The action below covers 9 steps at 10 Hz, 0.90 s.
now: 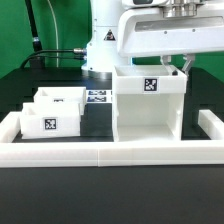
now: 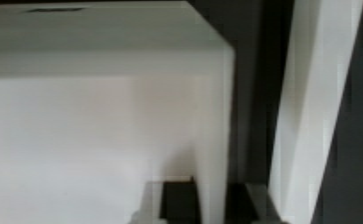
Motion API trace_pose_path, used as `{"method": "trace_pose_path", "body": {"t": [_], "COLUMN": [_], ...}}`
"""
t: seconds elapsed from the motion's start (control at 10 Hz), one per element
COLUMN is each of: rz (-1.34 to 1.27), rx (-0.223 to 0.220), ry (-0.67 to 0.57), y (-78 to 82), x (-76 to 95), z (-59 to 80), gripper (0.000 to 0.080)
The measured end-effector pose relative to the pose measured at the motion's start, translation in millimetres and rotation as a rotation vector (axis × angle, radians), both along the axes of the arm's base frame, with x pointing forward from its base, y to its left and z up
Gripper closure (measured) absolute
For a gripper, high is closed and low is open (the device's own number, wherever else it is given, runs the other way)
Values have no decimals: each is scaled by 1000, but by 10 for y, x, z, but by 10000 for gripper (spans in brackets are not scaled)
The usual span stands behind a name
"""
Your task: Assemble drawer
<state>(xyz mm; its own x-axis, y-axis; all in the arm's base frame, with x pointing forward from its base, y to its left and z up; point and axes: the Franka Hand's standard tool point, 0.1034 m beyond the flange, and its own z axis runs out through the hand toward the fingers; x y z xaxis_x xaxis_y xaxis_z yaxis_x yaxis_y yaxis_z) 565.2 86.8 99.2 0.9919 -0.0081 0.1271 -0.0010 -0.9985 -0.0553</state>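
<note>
The drawer's large white housing [image 1: 150,108] stands upright on the table at the exterior view's right, with a square tag on its front. My gripper [image 1: 181,66] reaches down onto its top right rim. In the wrist view the housing's white walls [image 2: 98,120] fill the left part of the picture. My gripper [image 2: 219,200] has a dark finger [image 2: 176,202] on each side of one thin wall, pressed against it. Two small tagged trays [image 1: 52,112] sit one behind the other at the exterior view's left, away from the gripper.
A white border rail [image 1: 110,152] runs along the front and up both sides of the work area. The marker board [image 1: 98,97] lies flat behind the trays. The robot's base [image 1: 100,45] stands at the back.
</note>
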Motion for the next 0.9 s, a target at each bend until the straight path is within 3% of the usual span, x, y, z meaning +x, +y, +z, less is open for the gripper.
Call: {"method": "trace_pose_path", "body": {"t": [0.6,0.9], "rz": [-183,-501], "rx": [34,82], "ry": [6,10], "y": [36,125], "x": [6,-25], "z": [14,33], "gripper": [762,762]}}
